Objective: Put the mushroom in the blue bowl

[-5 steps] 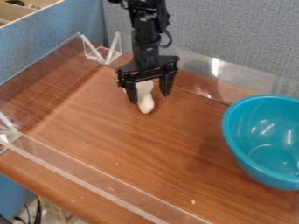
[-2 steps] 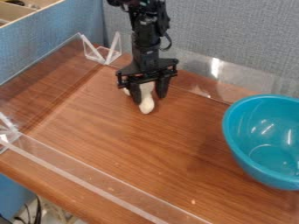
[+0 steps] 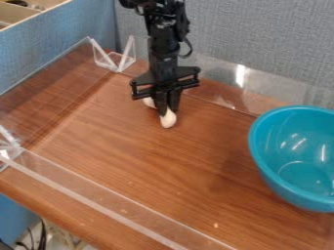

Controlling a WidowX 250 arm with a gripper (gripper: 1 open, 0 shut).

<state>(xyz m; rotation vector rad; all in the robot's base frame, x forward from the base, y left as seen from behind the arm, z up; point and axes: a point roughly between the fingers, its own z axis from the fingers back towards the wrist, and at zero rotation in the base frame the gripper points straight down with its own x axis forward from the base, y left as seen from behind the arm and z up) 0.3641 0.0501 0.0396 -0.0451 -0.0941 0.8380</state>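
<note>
Table: fills the centre and lower left of the frame, running from upper left to lower right.
Mushroom: on the table, centre of the frame, slightly above the middle.
Gripper: directly over the mushroom, pointing down, its arm rising to the top centre.
Blue bowl: on the table at the right edge, right of and below the mushroom, well apart from it.
Clear barrier: along the table's lower-left edge; further panels at the upper left and upper right.
</note>
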